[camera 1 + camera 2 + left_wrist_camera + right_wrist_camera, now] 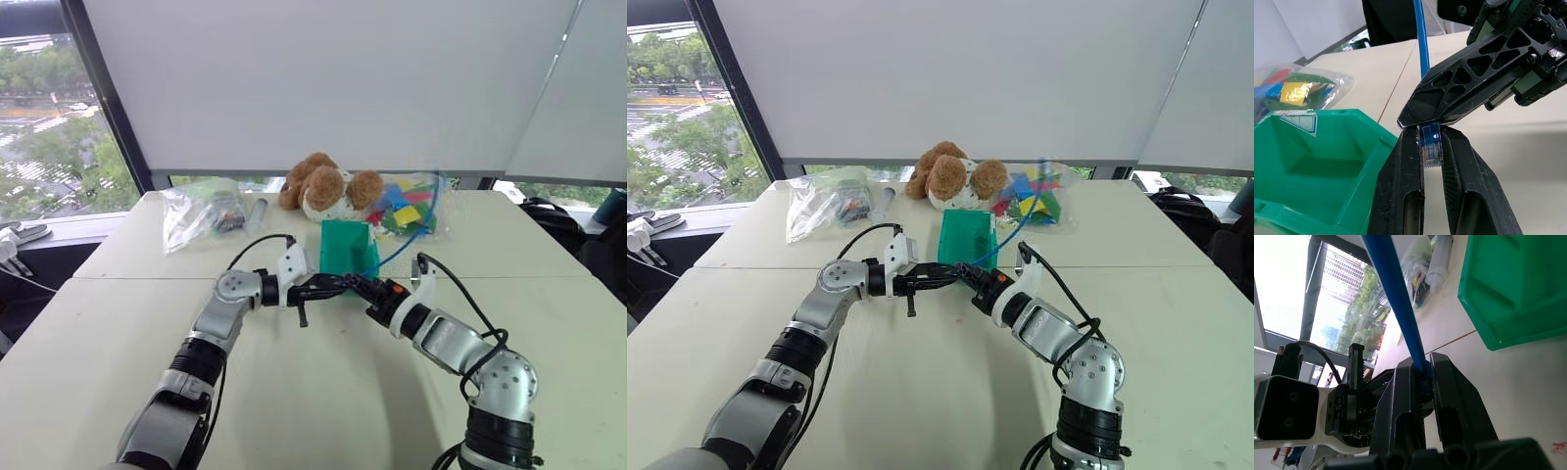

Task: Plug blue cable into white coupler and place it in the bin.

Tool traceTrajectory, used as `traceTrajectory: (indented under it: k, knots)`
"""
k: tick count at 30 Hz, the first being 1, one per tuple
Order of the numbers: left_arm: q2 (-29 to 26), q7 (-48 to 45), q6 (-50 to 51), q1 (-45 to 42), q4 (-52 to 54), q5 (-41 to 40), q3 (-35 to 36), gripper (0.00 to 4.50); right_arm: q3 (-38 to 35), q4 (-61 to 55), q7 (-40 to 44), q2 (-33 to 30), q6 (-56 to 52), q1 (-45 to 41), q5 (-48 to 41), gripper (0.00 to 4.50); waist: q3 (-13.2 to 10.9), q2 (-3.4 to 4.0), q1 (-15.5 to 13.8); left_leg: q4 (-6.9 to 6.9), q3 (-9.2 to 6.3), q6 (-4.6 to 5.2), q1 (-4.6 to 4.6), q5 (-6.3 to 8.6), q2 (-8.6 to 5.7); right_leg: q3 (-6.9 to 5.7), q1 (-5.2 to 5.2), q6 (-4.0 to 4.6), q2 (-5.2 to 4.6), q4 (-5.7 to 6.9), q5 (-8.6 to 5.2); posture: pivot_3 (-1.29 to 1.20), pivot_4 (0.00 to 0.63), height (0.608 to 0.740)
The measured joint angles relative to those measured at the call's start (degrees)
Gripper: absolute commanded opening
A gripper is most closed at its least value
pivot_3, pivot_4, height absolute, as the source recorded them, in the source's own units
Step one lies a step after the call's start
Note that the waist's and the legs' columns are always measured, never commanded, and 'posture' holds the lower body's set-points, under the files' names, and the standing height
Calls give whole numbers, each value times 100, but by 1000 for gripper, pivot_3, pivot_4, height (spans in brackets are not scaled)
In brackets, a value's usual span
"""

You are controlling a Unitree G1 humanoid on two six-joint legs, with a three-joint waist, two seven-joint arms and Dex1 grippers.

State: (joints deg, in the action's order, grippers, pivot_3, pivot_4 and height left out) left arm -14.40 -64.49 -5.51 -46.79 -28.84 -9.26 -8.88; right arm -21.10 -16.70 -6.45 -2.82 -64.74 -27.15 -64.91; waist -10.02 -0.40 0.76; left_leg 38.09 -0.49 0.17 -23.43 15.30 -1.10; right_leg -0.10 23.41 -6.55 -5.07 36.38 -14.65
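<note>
1. The two grippers meet above the table [323, 392], just in front of the green bin [347, 247].
2. The left gripper [1431, 147] has its fingers closed on the clear plug [1431, 149] at the end of the blue cable [1422, 44]; only the pale table top shows through the gap between those fingers.
3. The right gripper [1422, 374] is pinched tight on the blue cable just above the plug, its fingertips touching those of the left gripper.
4. From the grip the blue cable rises past the right side of the bin toward a clear bag of coloured pieces [409, 208] at the back of the table.
5. The bin stands upright and is empty inside.
6. A brown teddy bear [327, 186] lies just behind the bin.
7. Another clear bag [203, 211], with dark items in it, lies at the back left, with a small syringe-like tube [257, 213] beside it.
</note>
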Motion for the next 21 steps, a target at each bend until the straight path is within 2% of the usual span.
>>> traceTrajectory:
  k: [3,5,6,7,12,13,21]
  knots:
    - [-1,-5,64,0,43,-12,-1,1,26,0,-60,-63,12,0,-101,61,0,0,1,0,0,0,0,0,0,0,0,0,0,0,0,0,150,740]
    - [-13,-24,187,0,92,-35,0,1014,44,0,-122,-96,12,0,-172,0,0,0,1,0,0,0,0,0,0,0,0,0,0,0,0,0,150,740]
    - [-24,-35,295,0,107,-58,0,1226,58,-2,-157,-128,13,0,-223,0,0,0,1,0,0,0,0,0,0,0,0,0,0,0,0,0,150,740]
    - [-55,-47,411,4,108,-79,0,1671,67,-15,-177,-174,13,-1,-300,0,0,0,3,0,0,0,0,0,0,0,0,0,0,0,0,0,150,740]
    - [-257,-28,673,166,297,-123,7,4158,145,-93,-325,-353,50,-18,-588,0,0,0,4,-3,0,0,0,0,2,0,1,0,0,0,0,0,150,740]
    - [-323,-22,746,184,355,-130,9,4454,171,-98,-341,-405,56,-35,-629,0,0,0,5,-3,0,0,0,0,2,0,1,0,0,-1,0,0,150,740]
    - [-1525,-167,1273,438,1115,-401,499,4454,504,-168,-87,-1061,101,-247,-671,0,-1,2,25,-11,0,0,0,0,6,2,6,1,2,-3,-1,0,150,740]
